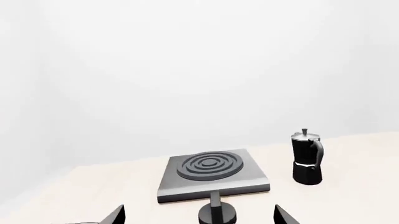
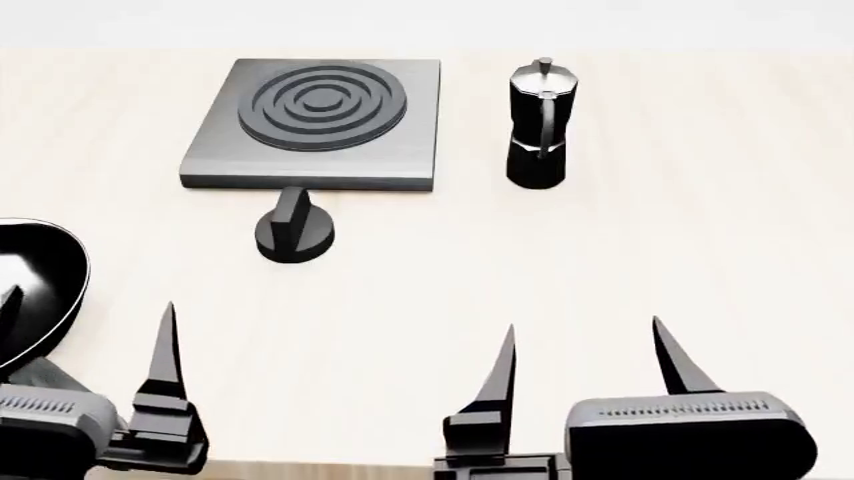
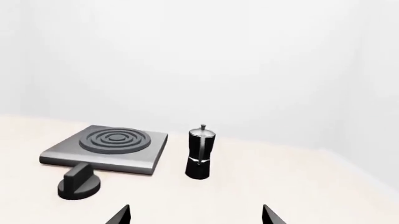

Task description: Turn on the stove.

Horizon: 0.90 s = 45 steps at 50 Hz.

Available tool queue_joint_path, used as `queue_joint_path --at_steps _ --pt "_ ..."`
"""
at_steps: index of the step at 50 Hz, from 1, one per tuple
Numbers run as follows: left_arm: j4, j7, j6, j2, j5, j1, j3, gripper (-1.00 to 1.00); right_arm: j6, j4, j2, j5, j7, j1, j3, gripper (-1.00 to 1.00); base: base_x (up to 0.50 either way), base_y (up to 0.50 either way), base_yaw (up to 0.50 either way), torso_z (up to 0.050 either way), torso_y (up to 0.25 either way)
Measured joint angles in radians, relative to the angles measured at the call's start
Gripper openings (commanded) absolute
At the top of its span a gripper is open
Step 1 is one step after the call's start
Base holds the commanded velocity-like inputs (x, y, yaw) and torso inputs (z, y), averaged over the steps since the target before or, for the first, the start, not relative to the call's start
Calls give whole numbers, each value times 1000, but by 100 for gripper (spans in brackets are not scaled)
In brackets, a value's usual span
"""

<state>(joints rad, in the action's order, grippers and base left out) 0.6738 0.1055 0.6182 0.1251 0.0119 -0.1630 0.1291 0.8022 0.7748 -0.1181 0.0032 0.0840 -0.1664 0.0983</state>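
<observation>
Looking down from the head camera, I have the left tool [image 2: 334,365] spread wide and empty, one fingertip near the frying pan [image 2: 34,290], the other toward the middle of the worktop [image 2: 694,230]. The right tool [image 2: 581,365] is open too, holding nothing, though narrower by the look of it.

Ahead of the left tool, well apart from its tips, sits the knob [image 2: 294,230]: small, black, round, with an upright ridge across its top. It stands just in front of the stove [image 2: 320,125], whose grey plate carries a raised ring burner. The left wrist camera puts the knob roughly between my left fingertips, further out.

My read: the knob is rigid and light to grip but will resist turning, and its smooth round skirt could slip. So I'd pinch the ridge across its flat faces and twist.

The moka pot [image 2: 538,125] stands beside the plate on the right, tall and tippy; I'd keep clear.
</observation>
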Motion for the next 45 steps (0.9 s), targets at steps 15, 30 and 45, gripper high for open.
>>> queue_joint_path --at_steps 15,30,45 --pt "39 17 44 10 -4 -55 33 100 94 91 -18 7 9 -62 5 100 0 0 0 0 0" --pt "57 34 54 16 13 -62 27 100 98 112 -33 4 30 -63 13 100 0 217 0 0 0" --pt "55 52 55 23 23 -64 28 100 104 119 -41 9 42 -65 27 100 0 298 0 0 0"
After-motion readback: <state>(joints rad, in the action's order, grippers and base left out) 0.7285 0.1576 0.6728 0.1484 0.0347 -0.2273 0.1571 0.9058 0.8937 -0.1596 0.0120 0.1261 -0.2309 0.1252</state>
